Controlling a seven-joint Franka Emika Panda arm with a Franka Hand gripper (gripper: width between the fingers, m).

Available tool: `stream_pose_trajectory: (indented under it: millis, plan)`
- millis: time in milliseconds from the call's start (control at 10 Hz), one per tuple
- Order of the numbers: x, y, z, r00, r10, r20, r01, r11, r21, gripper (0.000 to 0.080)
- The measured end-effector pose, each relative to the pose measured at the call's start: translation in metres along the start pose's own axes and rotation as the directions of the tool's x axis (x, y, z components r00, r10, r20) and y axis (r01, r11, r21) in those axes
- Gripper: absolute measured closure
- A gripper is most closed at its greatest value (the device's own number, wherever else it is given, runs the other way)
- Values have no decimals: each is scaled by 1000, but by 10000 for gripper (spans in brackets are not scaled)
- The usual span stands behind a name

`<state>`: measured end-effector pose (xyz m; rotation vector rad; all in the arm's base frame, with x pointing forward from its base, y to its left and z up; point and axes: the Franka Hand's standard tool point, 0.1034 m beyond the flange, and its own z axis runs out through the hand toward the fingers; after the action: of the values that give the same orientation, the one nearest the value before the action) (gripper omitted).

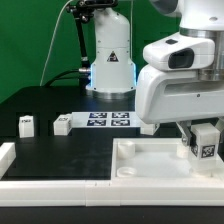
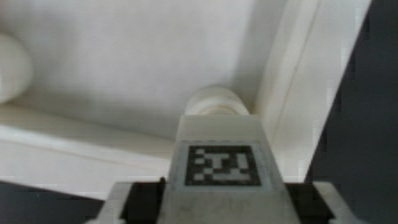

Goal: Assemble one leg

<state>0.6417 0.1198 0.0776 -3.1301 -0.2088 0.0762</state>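
I see the small white plastic leg block (image 2: 222,140) as smooth and matt, the big white tray-like plastic panel (image 1: 150,165) faintly glossy, and the black tabletop (image 1: 70,145) dull.

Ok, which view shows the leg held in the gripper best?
The wrist view: the leg fills the centre, tag facing the camera, clamped by the gripper, its tip near the raised rim of the white panel. The exterior view shows it small, at the exterior view's right, above that panel.

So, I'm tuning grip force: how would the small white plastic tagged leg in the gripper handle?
Probably rigid: the small white plastic tagged leg shows no bending in the gripper. Likely light, being stubby. Its smooth faces might slip.
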Motion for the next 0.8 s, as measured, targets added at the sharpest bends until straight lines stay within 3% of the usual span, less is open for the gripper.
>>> stream_pose_trajectory:
  millis: [300,600,700,800]
  plan:
    - [-1,-5,1,931,363,-16,-364,932,-6,509]
    - [-1,-6,2,746,665,-17,-665,746,1,509]
    - [-1,-6,2,634,773,-12,-773,634,6,509]
    - [-1,-5,2,598,801,-10,-801,598,9,509]
